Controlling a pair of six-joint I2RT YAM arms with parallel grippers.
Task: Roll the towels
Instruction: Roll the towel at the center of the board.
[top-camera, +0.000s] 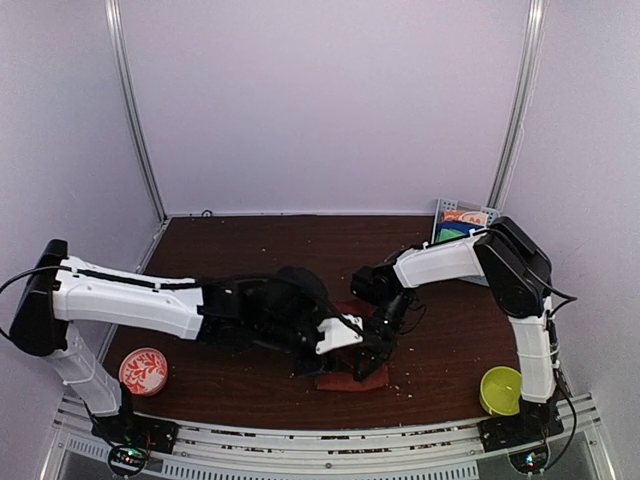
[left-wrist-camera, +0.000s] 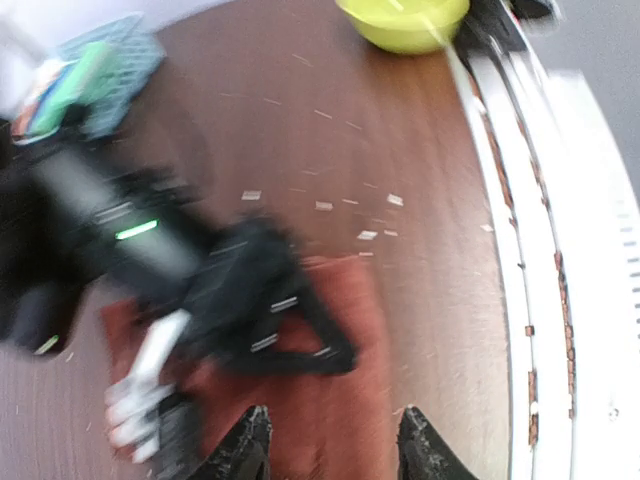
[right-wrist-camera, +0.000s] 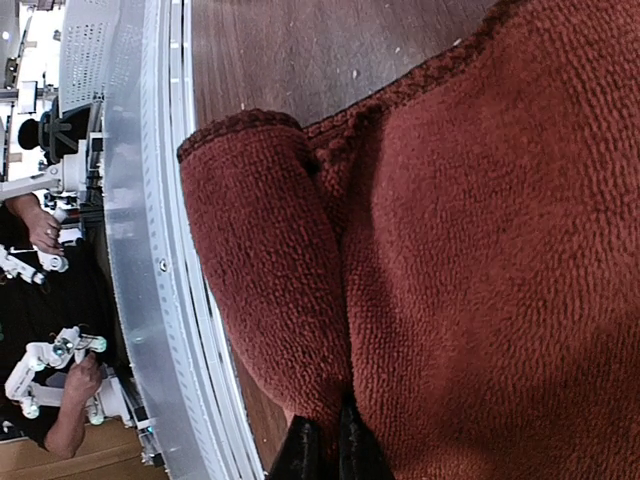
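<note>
The rust-red towel (top-camera: 352, 379) lies near the table's front edge at the middle, partly under both grippers. In the right wrist view the towel (right-wrist-camera: 480, 250) fills the middle and right of the frame, with its near edge turned over into a thick fold (right-wrist-camera: 260, 260). My right gripper (right-wrist-camera: 328, 448) is shut on the towel at the crease beside that fold; it also shows from above (top-camera: 376, 348). My left gripper (left-wrist-camera: 333, 440) is open, its fingertips (left-wrist-camera: 250, 445) hovering over the towel (left-wrist-camera: 345, 395) just left of the right gripper (left-wrist-camera: 270, 310). A green thing (left-wrist-camera: 75, 80) lies in the basket; I cannot tell whether it is the green towel.
A grey basket (top-camera: 446, 207) with colourful contents stands at the back right. A yellow-green bowl (top-camera: 500, 390) sits at the front right and a red patterned dish (top-camera: 143, 370) at the front left. White crumbs (left-wrist-camera: 322, 206) dot the brown table. The metal rail (right-wrist-camera: 150, 250) runs along the front edge.
</note>
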